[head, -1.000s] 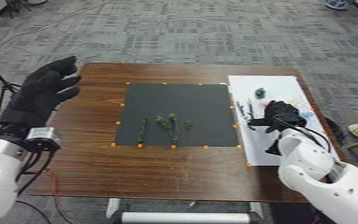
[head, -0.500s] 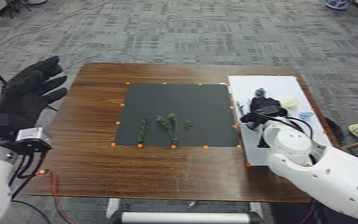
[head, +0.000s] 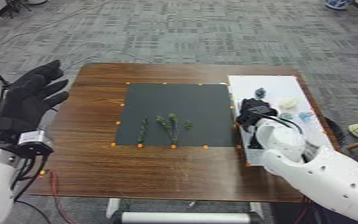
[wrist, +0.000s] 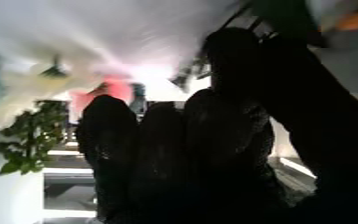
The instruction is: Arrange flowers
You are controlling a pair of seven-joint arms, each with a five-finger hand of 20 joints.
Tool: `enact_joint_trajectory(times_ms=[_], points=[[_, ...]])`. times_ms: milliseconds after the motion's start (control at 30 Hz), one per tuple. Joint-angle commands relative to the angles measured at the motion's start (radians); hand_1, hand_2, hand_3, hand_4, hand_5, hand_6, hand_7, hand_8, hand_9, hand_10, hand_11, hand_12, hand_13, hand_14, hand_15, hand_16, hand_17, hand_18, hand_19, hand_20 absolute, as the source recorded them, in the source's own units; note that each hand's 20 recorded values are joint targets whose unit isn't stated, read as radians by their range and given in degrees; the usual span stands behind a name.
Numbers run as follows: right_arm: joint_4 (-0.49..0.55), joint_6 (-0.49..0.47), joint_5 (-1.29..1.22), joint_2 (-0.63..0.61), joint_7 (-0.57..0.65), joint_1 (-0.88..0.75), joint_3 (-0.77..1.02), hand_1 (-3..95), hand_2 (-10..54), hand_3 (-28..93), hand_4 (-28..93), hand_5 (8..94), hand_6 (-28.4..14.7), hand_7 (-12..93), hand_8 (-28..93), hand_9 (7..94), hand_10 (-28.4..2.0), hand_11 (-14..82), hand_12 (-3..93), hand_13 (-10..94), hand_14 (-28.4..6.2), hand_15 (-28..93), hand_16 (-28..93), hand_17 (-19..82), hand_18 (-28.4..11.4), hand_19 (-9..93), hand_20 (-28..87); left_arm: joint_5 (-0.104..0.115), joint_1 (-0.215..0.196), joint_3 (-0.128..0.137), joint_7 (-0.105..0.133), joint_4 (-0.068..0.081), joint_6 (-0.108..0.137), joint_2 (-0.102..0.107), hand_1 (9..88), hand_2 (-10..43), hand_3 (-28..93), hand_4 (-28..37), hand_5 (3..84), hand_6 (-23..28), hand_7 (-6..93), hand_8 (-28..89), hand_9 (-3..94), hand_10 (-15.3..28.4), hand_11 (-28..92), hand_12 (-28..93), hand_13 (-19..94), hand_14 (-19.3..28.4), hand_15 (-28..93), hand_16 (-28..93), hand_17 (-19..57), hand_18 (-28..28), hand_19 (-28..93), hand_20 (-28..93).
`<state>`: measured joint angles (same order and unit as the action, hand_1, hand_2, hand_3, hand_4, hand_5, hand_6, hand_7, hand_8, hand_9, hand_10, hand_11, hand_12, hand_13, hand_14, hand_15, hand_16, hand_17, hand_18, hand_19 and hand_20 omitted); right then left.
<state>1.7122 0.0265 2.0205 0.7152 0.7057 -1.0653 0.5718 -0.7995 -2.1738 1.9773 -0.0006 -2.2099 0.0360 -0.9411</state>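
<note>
head view: the right hand point(head: 257, 109) has slid leftward over the white sheet point(head: 286, 86) and is now at its left side, beside the dark mat point(head: 171, 96). a yellow flower point(head: 288, 103) and a pale blue flower point(head: 306, 116) are both to the hand's right. a dark blue flower point(head: 260, 93) lies just beyond the hand. green sprigs point(head: 173, 127) lie unmoved on the mat, left of the hand. the left hand point(head: 23, 97), relaxed with fingers apart, waits off to the side.

right wrist view: a pink flower point(wrist: 119, 90) and a leafy sprig point(wrist: 26, 137) show near the right hand; whether it grips anything, i cannot tell.

for the task, the shift suggests it is choosing or picking up a stem by the mat; the arrangement seems partly done.
</note>
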Motion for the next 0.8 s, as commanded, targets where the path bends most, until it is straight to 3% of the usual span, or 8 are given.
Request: enact_joint_trajectory(times_ms=[33,300,500,567,600,800], points=[[0.066,0.096,-0.022,0.059,-0.062,-0.017,-0.003,39.6,-9.5,84,-15,79.3,1.4,53,25,86.9,-7.6,64.5,47.4,83,-7.7,84,41,56,-22.3,93,73,0.001,-0.007,-0.006,-0.008,0.001,-0.005,-0.011,24.6,-4.4,70,-27.6,23.2,1.1,20.6,-10,16.3,9.0,22,20,8,12.1,43,-4,-10.6,18.8,39,12],[0.112,0.055,-0.003,0.086,-0.097,-0.057,0.016,39.5,-9.5,84,-14,79.4,1.2,54,26,87.3,-7.5,64.7,48.0,84,-7.6,84,41,57,-22.3,93,74,0.001,-0.007,-0.009,-0.011,0.002,-0.006,-0.011,24.5,-4.5,70,-27.9,23.1,1.0,20.7,-10,16.1,8.8,22,20,7,12.0,43,-4,-10.6,18.7,39,12],[0.118,0.044,0.106,0.043,0.014,-0.031,0.0,35.8,-9.5,83,-21,79.6,2.4,53,23,87.4,-7.2,64.4,48.3,84,-7.6,84,41,57,-22.0,93,73,0.0,-0.01,-0.006,-0.01,0.001,-0.009,-0.009,24.4,-4.7,71,-28.0,23.1,1.0,20.8,-10,16.2,8.8,22,20,7,12.0,43,-4,-10.5,18.7,39,12],[0.139,0.037,0.128,0.013,0.053,-0.03,0.02,29.1,-9.5,82,-27,80.0,1.7,57,0,87.1,-7.3,63.7,49.1,84,-7.6,84,42,57,-22.2,93,73,0.0,-0.015,-0.001,-0.01,0.0,-0.01,-0.01,24.4,-4.8,71,-28.0,23.2,1.0,20.8,-10,16.2,8.8,22,20,7,12.1,43,-4,-10.5,18.7,39,12],[0.149,0.015,0.148,-0.004,0.069,-0.033,0.033,26.3,-9.5,81,-27,80.1,1.6,58,-6,87.1,-7.4,63.5,49.1,84,-7.6,84,42,57,-22.2,93,73,0.0,-0.015,0.0,-0.011,-0.001,-0.008,-0.01,24.4,-4.7,71,-28.1,23.2,1.0,20.8,-10,16.2,8.8,22,20,7,12.1,43,-4,-10.6,18.7,39,12],[0.203,-0.046,0.127,-0.072,0.1,-0.081,0.125,19.4,-9.5,77,-28,79.8,1.2,56,-9,86.2,-7.7,62.6,49.1,83,-7.6,83,42,57,-22.2,93,73,-0.001,-0.024,0.004,-0.008,-0.004,-0.007,-0.014,24.6,-4.3,70,-28.0,23.1,1.0,20.8,-10,16.2,8.8,22,20,8,12.1,43,-5,-10.6,18.8,39,12]])
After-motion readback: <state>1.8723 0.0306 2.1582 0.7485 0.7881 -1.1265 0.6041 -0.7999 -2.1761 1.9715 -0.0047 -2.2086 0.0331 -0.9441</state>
